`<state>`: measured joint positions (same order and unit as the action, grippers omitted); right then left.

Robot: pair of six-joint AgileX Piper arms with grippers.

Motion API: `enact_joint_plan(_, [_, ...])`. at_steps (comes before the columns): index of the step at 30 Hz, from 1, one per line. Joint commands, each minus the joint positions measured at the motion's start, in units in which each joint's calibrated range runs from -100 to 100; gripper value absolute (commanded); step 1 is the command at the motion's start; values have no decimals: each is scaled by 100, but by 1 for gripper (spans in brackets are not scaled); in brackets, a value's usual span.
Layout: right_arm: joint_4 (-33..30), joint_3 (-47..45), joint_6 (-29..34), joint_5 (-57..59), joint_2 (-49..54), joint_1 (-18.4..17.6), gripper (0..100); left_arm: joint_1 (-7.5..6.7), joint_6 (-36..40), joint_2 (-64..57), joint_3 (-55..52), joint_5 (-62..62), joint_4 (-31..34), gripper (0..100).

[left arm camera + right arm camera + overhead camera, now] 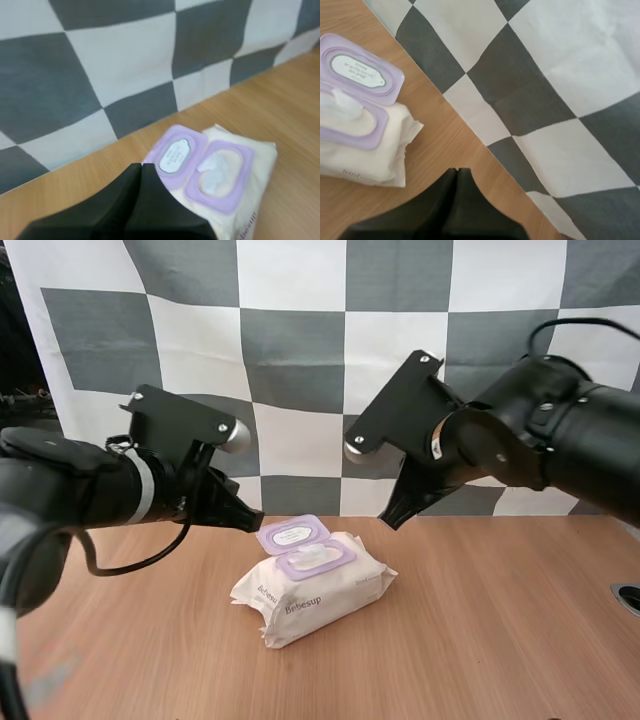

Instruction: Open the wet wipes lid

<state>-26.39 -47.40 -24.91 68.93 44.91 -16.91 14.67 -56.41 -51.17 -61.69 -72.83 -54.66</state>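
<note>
The pack of wet wipes point(318, 592) lies near the middle of the table point(500, 630). Its purple lid point(290, 534) is flipped open and lies flat at the pack's 11 o'clock end. A white wipe point(340, 102) shows in the oval opening.

The left gripper point(252, 522) sits at about 10 o'clock from the pack, fingers pressed together into one dark wedge with nothing between them. Its tip looks just beside the lid's outer edge, but I cannot tell whether they touch. The right gripper point(390, 521) hangs at about 2 o'clock from the pack and well apart from it, fingers likewise closed on nothing.

In the left wrist view the left gripper covers the pack's near corner. In the right wrist view the frame cuts off part of the pack. The label on the lid is too small to read.
</note>
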Motion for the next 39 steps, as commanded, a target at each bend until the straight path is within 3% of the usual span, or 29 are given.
enact_joint_plan(1, [1102, 21, -682, 1189, 2219, -1, 0, -170, 1515, -3078, -190, 921, 149, 0])
enact_joint_plan(3, [1818, 21, -1291, 1619, 2736, -1, 0, -344, 1665, -3517, -386, 1122, 418, 0])
enact_joint_plan(6, [2308, 21, -1633, 1465, 3351, -1, 0, -546, 1848, -3907, -632, 1197, 826, 0])
enact_joint_plan(8, [2735, -11, -1545, 269, 4214, 35, 0, -727, 2528, -4335, -934, 1656, 1563, 0])
enact_joint_plan(13, [2831, -466, -1019, -1202, 5264, 562, 0, -856, 4520, -4870, -1518, 2503, 4094, 0])
enact_joint_plan(18, [3321, -1428, -667, -1806, 5509, 1081, 0, -931, 5475, -4883, -2000, 2779, 5522, 0])
enact_joint_plan(20, [3538, -1884, -680, -1943, 5509, 1259, 0, -940, 5638, -4883, -2167, 2932, 5767, 0])
enact_joint_plan(25, [4158, -3016, -659, -4011, 5509, 1709, 0, -940, 5705, -4883, -2601, 3026, 5847, 0])
enact_joint_plan(31, [4170, -4213, -659, -4262, 5509, 1993, 0, -950, 5809, -4883, -3502, 4027, 6176, 0])
enact_joint_plan(36, [4170, -4704, -659, -4262, 5509, 2000, 0, -1184, 5923, -4883, -3831, 4543, 6131, 0])
enact_joint_plan(39, [4041, -5035, -673, -4454, 5509, 2000, 0, -1354, 6482, -4883, -3831, 4335, 6073, 0])
